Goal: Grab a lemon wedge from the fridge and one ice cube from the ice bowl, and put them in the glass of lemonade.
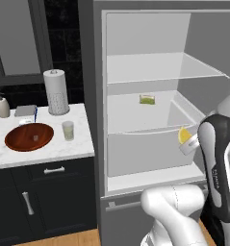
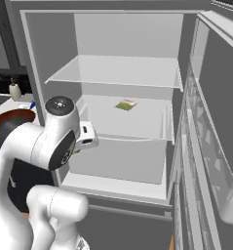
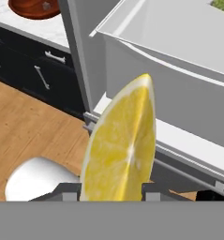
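lemon wedge (image 3: pixel 120 145): yellow, upright | fridge (image 1: pixel 150 120): open | glass of lemonade (image 1: pixel 68 130): on counter

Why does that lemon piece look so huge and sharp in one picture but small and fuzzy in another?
Hand view: the lemon wedge sits right at the lens between the fingers, so it looms large with crisp pulp. Left base view: the same wedge is far off, small and soft-edged. Light is flat and even, no glare.

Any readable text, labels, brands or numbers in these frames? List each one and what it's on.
No text can be read in any view.
Forearm of the robot arm: small vertical marking, too small and blurred to read.
Green packet on the fridge shelf: no readable print.
Soap dispenser, paper towel roll, glass: no visible labels.
Lemon wedge in the claw: no marking.
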Tool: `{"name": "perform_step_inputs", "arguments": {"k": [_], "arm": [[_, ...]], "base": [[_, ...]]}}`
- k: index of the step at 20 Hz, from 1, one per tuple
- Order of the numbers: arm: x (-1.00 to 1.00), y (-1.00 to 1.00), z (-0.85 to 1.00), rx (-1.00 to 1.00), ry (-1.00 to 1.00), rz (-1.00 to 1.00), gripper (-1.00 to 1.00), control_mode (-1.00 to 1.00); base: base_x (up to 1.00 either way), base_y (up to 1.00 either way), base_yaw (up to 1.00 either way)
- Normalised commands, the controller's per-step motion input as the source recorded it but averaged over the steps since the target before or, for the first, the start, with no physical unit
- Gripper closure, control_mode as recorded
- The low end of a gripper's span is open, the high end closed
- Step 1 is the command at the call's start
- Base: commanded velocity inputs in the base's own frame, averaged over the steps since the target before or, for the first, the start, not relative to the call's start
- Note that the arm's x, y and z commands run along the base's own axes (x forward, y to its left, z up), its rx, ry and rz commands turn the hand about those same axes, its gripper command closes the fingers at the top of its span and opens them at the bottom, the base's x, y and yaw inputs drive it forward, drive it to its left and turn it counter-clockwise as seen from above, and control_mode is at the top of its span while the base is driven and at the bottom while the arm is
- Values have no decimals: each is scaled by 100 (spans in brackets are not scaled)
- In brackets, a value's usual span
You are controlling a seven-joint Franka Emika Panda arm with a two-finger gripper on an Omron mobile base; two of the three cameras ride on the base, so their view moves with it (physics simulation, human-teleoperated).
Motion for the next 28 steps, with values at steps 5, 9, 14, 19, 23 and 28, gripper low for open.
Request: {"name": "perform_step_inputs", "arguments": {"k": [5,9,14,19,23,28], "arm": [[-17,12,0,0,0,0,100,100],[0,0,0,0,0,0,100,100],[0,0,0,0,0,0,100,100],[0,0,0,0,0,0,100,100],[0,0,0,0,0,0,100,100],[0,0,0,0,0,0,100,100]], "base": [[-20,24,0],[-35,98,-4],[0,100,-7],[23,90,-15],[41,48,-14],[46,15,-13]]}}
